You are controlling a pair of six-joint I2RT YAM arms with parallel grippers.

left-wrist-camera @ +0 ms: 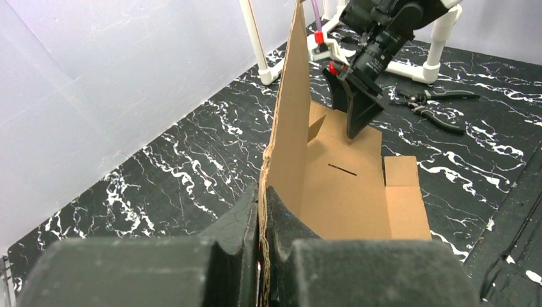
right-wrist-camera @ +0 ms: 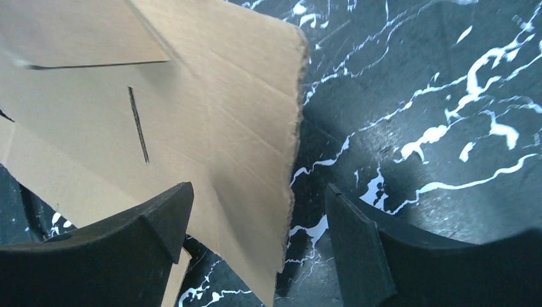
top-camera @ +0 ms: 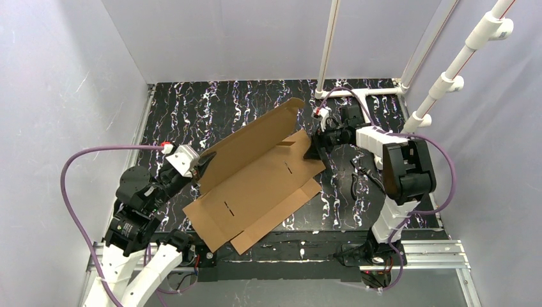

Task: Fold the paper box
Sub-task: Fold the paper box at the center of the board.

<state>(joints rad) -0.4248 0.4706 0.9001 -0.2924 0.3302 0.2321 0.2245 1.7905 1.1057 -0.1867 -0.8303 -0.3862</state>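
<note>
Left wrist showed left hand clamped on the paper box wall, likely holding it upright for creasing; right hand apart, straddling its edge

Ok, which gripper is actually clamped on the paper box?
The left gripper, shut on the upright flap of the paper box; the right gripper stands open astride another edge.

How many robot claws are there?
2. The left gripper is at the near left, pinching a raised flap of the paper box. The right gripper is at the box's far right edge, open. None seem hidden.
</note>
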